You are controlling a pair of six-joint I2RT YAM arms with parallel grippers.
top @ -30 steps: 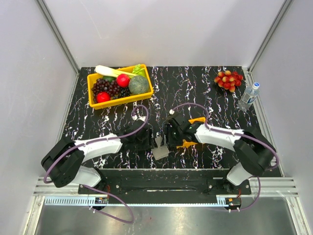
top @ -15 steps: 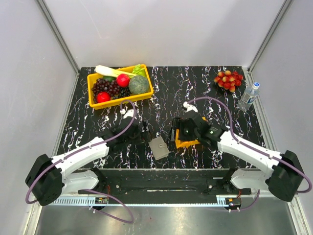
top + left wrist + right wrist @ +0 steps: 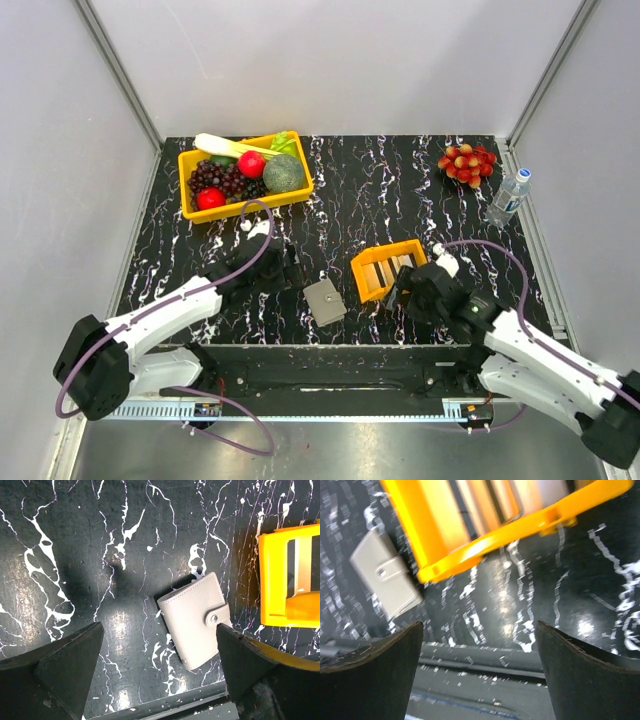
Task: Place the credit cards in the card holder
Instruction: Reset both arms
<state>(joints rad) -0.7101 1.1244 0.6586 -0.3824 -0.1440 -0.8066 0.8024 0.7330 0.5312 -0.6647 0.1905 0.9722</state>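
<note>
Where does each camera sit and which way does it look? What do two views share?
Top external: above, behind the arms, looking down on the table; left gripper and right gripper show.
Left wrist: on the left arm, looking down at the card holder; its open fingers show.
Right wrist: on the right arm, looking down at the orange tray; its open fingers show.
Shared: both wrist views show the card holder and orange tray.

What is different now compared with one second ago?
Both arms drew back from the wallet: the left tool went leftward, the right tool toward the near right. Both opened and hold nothing. The wallet, tray and bin stayed about where they were.
</note>
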